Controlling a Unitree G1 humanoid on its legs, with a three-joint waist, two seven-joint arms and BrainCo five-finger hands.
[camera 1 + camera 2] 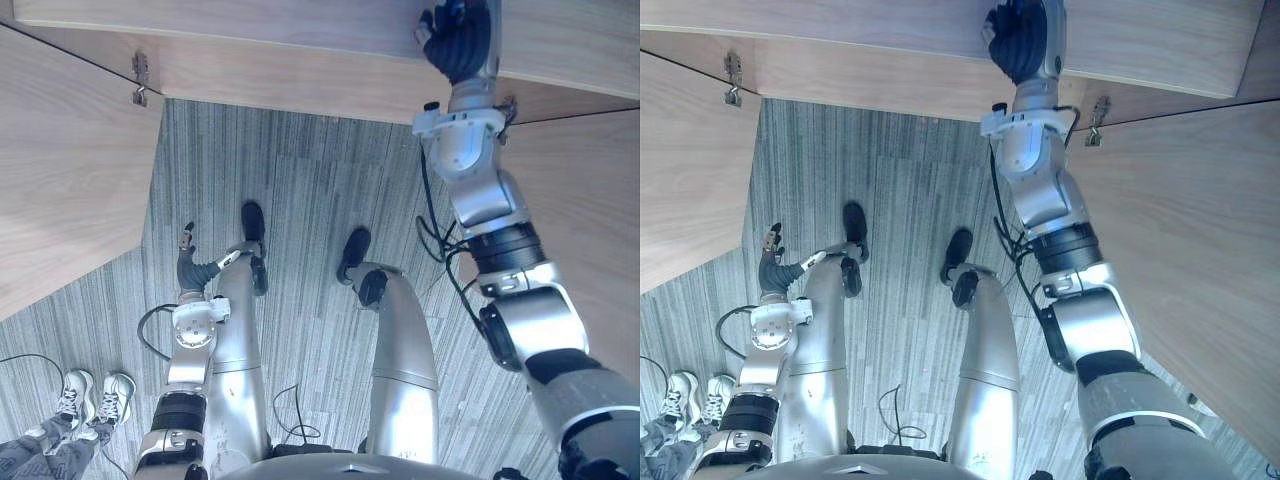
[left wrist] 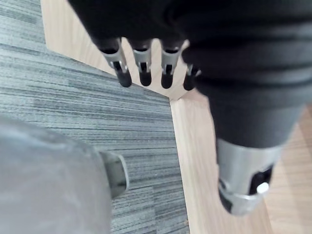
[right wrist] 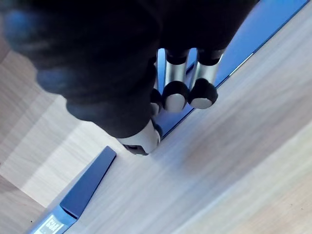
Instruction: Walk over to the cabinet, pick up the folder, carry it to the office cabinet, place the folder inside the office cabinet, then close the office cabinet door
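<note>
My right hand (image 1: 457, 40) reaches up over the office cabinet's wooden shelf (image 1: 300, 55). In the right wrist view its fingers (image 3: 176, 92) and thumb (image 3: 139, 139) are curled onto the edge of the blue folder (image 3: 273, 27), which lies flat on the pale wood. A separate dark blue item lies past the thumb. My left hand (image 1: 188, 262) hangs low beside the body with relaxed, straight fingers (image 2: 141, 68) and holds nothing.
The cabinet's two doors stand swung open, the left door (image 1: 60, 180) and the right door (image 1: 590, 210), with metal hinges (image 1: 140, 80) at the frame. Grey carpet (image 1: 300, 190) lies between them. A person's shoes (image 1: 95, 395) are at the lower left.
</note>
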